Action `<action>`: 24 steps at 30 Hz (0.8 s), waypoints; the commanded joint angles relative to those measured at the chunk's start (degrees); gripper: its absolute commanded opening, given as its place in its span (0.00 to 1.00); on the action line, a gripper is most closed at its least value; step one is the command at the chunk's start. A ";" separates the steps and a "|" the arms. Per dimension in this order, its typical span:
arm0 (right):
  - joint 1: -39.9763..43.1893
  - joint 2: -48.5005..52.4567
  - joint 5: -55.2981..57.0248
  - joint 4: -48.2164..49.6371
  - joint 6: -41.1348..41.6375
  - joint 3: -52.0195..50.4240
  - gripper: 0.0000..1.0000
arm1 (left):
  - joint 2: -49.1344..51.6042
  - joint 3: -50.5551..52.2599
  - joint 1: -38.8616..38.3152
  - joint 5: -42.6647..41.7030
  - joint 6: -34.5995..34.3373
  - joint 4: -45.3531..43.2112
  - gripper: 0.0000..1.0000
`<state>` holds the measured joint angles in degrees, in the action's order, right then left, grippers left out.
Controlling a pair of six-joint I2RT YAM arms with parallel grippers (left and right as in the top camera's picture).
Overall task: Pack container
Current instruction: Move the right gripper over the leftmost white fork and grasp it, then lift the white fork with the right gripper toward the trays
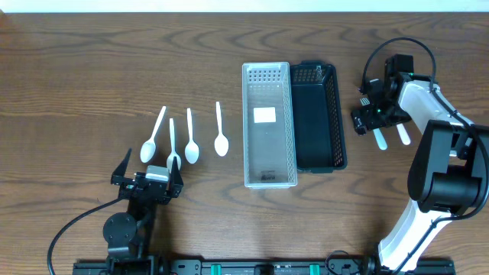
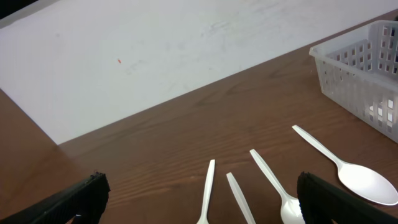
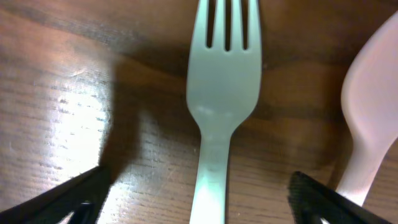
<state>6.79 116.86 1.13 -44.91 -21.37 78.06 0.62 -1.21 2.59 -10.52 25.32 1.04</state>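
**Right gripper astride the fork, fingers wide**

We see the right gripper (image 3: 198,185) spread wide. Its black fingers (image 3: 74,196) stand clear on either side of a white plastic fork (image 3: 224,93) and touch nothing. The fork lies flat on the brown wooden desk (image 1: 92,76), close to its right edge. In the right wrist view its long axis runs straight up the picture, tines at the top and handle passing down between the fingers. Just beside it, on that picture's right, lies a white plastic spoon (image 3: 373,112), roughly parallel. From overhead, both handles stick out from under the gripper toward the desk's near edge. Further toward the middle stand a black perforated plastic basket (image 1: 341,122) and, touching it, a clear perforated plastic basket (image 1: 247,130), both long from far edge to near edge. The left gripper (image 1: 151,164) is also wide open and holds nothing. It sits by the near edge, with four white plastic utensils (image 1: 192,151) lined up just beyond it, handles toward the far edge.
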 commanded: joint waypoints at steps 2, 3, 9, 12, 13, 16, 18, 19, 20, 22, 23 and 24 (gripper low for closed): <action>-0.22 2.10 0.39 0.35 0.59 0.48 0.84 | -0.28 0.98 0.35 -0.85 -0.52 1.90 0.98; -0.20 2.10 -0.09 0.33 0.63 0.48 0.84 | -0.28 0.98 0.35 -0.85 -0.52 1.90 0.98; 0.00 2.10 -1.81 0.35 1.05 0.48 0.83 | -0.28 0.98 0.35 -0.85 -0.52 1.90 0.98; 0.02 2.21 -1.81 0.35 1.03 0.46 0.77 | -0.28 0.98 0.35 -0.85 -0.52 1.90 0.98; 0.04 2.32 -1.81 0.33 1.03 0.46 0.77 | -0.28 0.98 0.35 -0.85 -0.52 1.90 0.98; 0.17 2.54 -2.32 -0.13 1.05 0.39 0.83 | -0.28 0.98 0.35 -0.85 -0.52 1.90 0.98; 0.46 2.69 -2.91 -0.26 1.01 0.13 0.83 | -0.28 0.98 0.35 -0.85 -0.52 1.90 0.98; 0.63 2.78 -2.91 -0.37 1.01 0.11 0.83 | -0.28 0.98 0.35 -0.85 -0.52 1.90 0.98; 0.79 3.04 -2.91 -0.50 1.01 0.11 0.82 | -0.28 0.98 0.35 -0.85 -0.52 1.90 0.98; 1.09 3.41 -2.97 -0.55 1.01 0.09 0.80 | -0.28 0.98 0.35 -0.85 -0.52 1.90 0.98; 1.22 3.69 -3.13 -0.57 1.03 0.09 0.80 | -0.28 0.98 0.35 -0.85 -0.52 1.90 0.98; 1.38 3.91 -3.17 -0.63 1.03 0.09 0.80 | -0.28 0.98 0.35 -0.85 -0.52 1.90 0.98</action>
<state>7.29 117.71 -1.52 -45.23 -20.49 78.70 0.62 -1.21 2.59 -10.52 25.32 1.06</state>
